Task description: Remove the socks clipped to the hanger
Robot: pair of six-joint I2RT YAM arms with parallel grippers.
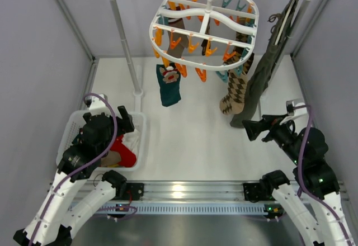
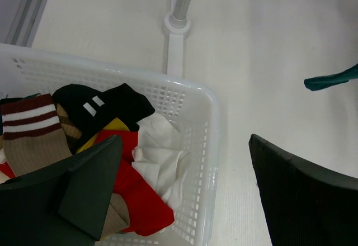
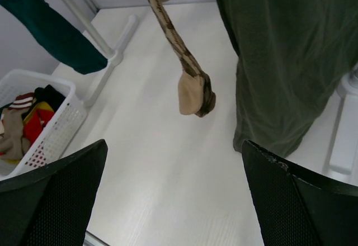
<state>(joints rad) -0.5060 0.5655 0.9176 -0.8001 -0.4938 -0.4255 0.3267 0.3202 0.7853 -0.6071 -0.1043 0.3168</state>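
My left claw (image 2: 184,145) hangs wide open and grips nothing, above the right end of a white basket (image 1: 70,126) at the left of the worktop (image 1: 190,128). The basket holds loose clothes: a red piece, a white one, a black sock with white bars and a brown sock with white stripes. Just beyond it stands the left post (image 1: 126,45) of the metal rail, between the basket and the hanging things.

The hanger (image 1: 215,18) hooks on the rail at the middle, tilted, its orange clips (image 1: 176,40) dangling. A teal sock (image 1: 169,86) hangs clipped under its left side, clear of the worktop. Brown checked socks (image 1: 235,92) hang under its right side.

Close against those, on their right, a long green garment (image 1: 268,67) drops from the rail nearly to the worktop, and it crowds the right half of my right wrist view. My right claw (image 3: 173,145) is spread open and empty, low beside the garment's foot, pointing toward the checked socks.
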